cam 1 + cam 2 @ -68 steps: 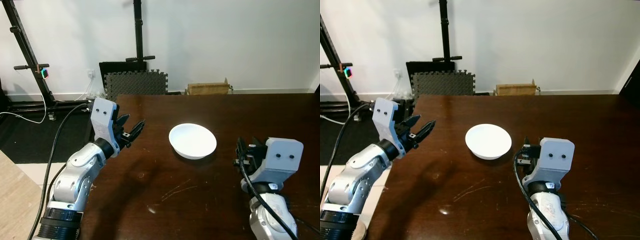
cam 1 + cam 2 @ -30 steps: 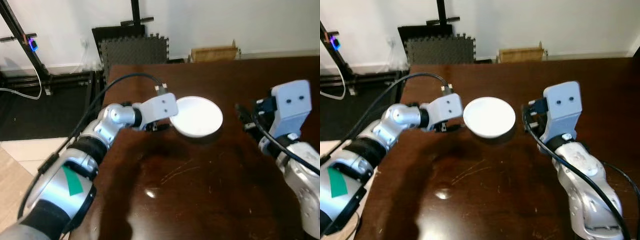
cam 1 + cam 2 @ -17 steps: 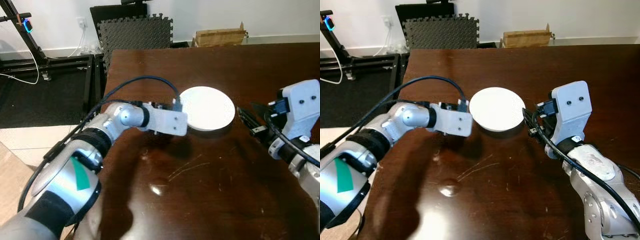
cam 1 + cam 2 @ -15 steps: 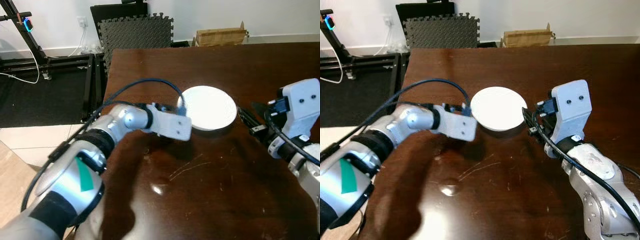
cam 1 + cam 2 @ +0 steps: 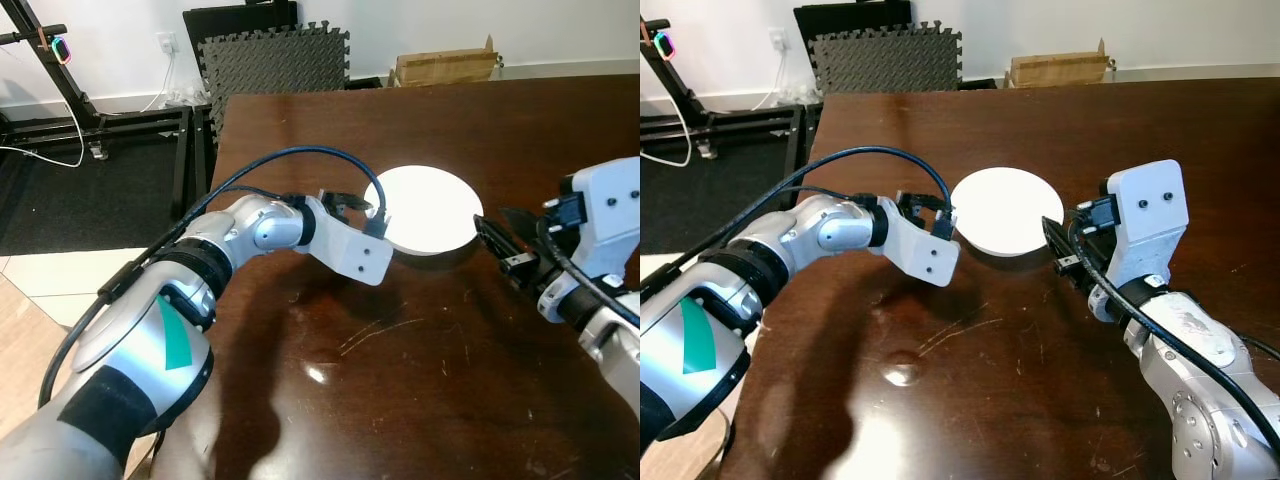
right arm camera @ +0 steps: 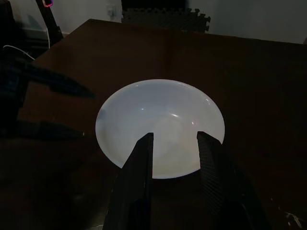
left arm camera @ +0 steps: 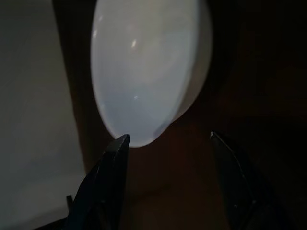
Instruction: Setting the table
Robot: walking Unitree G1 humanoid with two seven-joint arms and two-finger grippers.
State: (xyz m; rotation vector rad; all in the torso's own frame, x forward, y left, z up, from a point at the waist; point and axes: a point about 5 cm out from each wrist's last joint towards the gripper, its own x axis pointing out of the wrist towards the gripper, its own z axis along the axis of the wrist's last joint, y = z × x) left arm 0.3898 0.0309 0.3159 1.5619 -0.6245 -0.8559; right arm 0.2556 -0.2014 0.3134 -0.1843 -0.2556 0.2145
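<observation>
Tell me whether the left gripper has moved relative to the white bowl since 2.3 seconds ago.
Yes. The left gripper has moved from well clear of the white bowl, near the table's left edge, to right at the bowl's left rim, jaws open.

One shallow round white bowl [image 5: 425, 209] sits on one dark brown wooden bench [image 5: 420, 380]. Two silver robot arms reach in, one left gripper [image 5: 352, 203] and one right gripper [image 5: 497, 243]. Beyond stand one grey foam mat [image 5: 277, 60] and one cardboard box [image 5: 445, 66].
</observation>
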